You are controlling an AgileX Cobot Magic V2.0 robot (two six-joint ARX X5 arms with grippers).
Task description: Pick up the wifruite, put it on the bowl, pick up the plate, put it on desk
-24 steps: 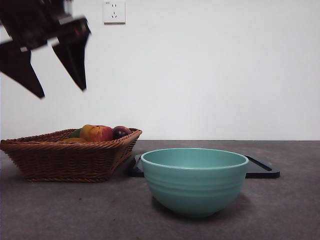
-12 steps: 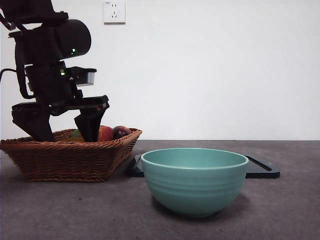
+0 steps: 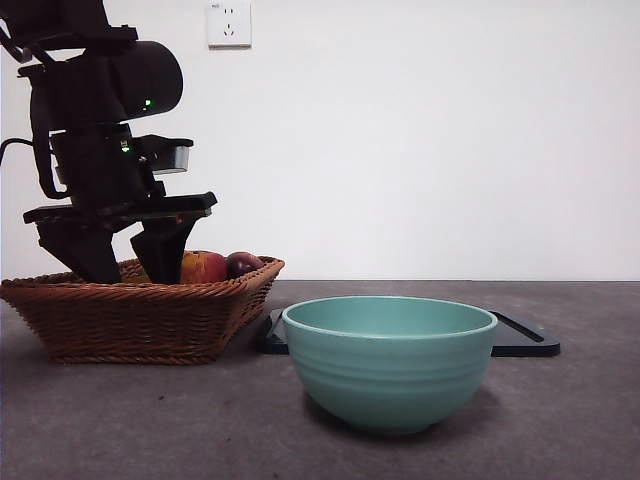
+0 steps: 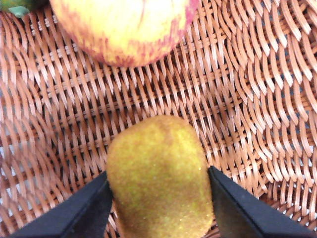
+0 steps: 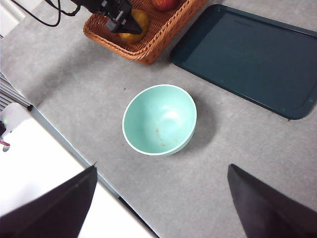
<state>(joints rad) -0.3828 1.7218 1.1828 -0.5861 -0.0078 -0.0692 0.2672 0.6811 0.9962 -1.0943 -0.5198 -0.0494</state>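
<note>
left gripper (image 4: 159, 198), jaws flanking the oval orange-brown wifruite (image 4: 159, 178) low-centre of frame in the brown wicker basket (image 3: 130, 320) | risk: we judge it may squirt out (rounded skin) | right gripper (image 5: 161, 198) open, idle

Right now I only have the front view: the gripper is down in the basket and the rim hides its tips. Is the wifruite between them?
Observer: Yes. The left wrist view shows the left gripper, jaws touching both sides of the wifruite.
Operator: Anything crowding it?
Observer: The apple lies just beyond it, a strip of basket weave between them.
Operator: Bowl ready?
Observer: From the right wrist view, the bowl holds no fruit.
</note>
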